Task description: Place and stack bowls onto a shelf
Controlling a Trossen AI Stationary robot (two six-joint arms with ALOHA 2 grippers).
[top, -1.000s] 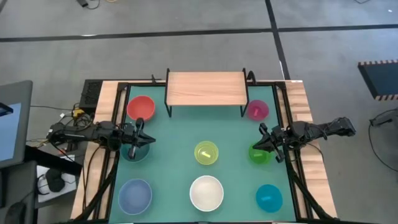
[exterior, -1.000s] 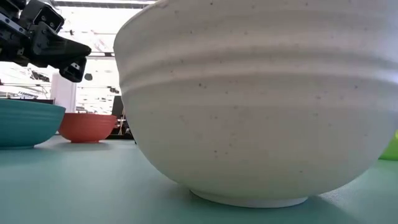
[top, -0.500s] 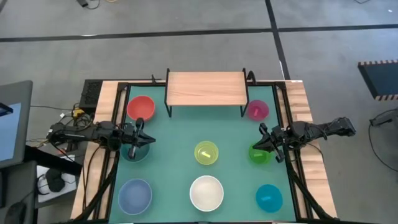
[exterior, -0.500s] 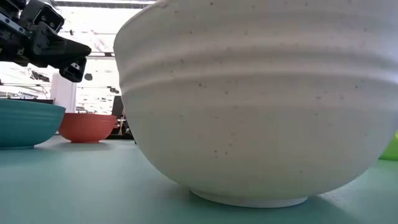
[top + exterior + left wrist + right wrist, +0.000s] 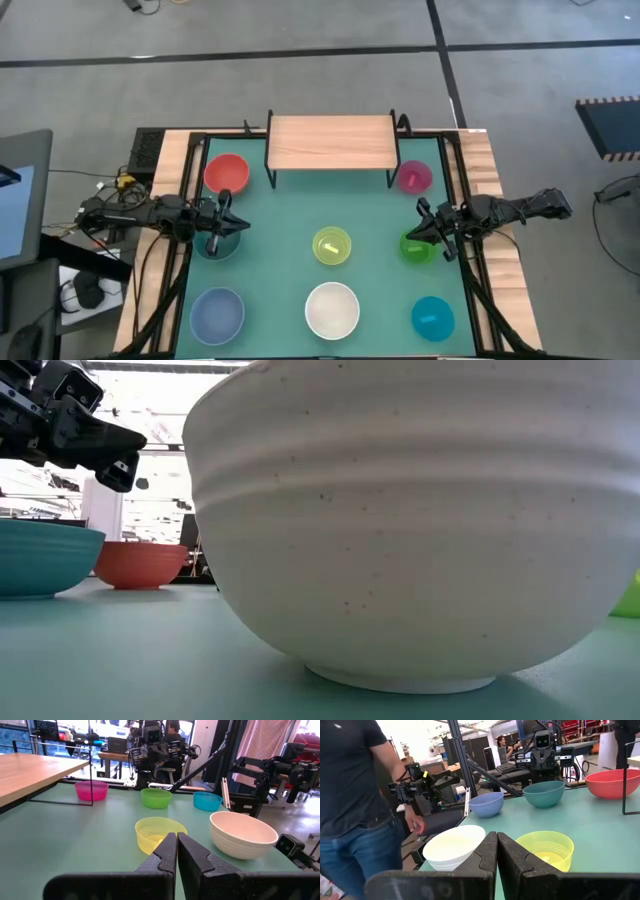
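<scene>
**High view: eight bowls on the mat, shelf bare, both arms unmoved**

High view shows the shelf, a light wood top on thin black legs, at the far edge of the green mat. Red bowl and magenta bowl flank it. Mid-mat sit the dark teal bowl, yellow-green bowl and green bowl; nearest are the pale blue bowl, white bowl and bright blue bowl. Left gripper hangs over the teal bowl, right gripper over the green one, both clenched on nothing. Nothing has shifted since a second ago.
</scene>
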